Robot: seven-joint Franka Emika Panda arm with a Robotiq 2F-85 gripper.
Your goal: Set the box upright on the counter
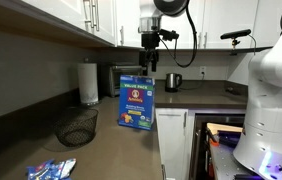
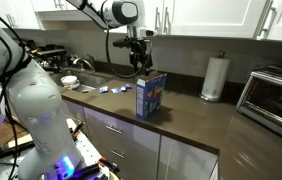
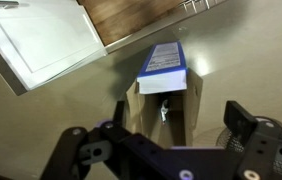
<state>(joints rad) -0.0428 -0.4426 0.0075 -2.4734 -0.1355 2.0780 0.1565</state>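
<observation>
Wrist view: blue-topped box [image 3: 164, 68] at frame centre, seen from above.
Claw state: claw [image 3: 166, 140] spans the lower edge of the frame, fingers [image 3: 79, 152] spread wide, pinching nothing.
Box position: upright on the dark worktop [image 1: 111, 150], mid-frame in both exterior views, near the worktop's front edge.
Claw position: directly above the box and apart from it in both exterior views.
Background: paper towel roll [image 1: 89, 82] at left of frame; wire basket [image 1: 78, 125] below it.

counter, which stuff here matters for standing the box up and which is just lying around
For the job: box, gripper, counter.
Just lying about: paper towel roll, wire basket, toaster oven.
</observation>
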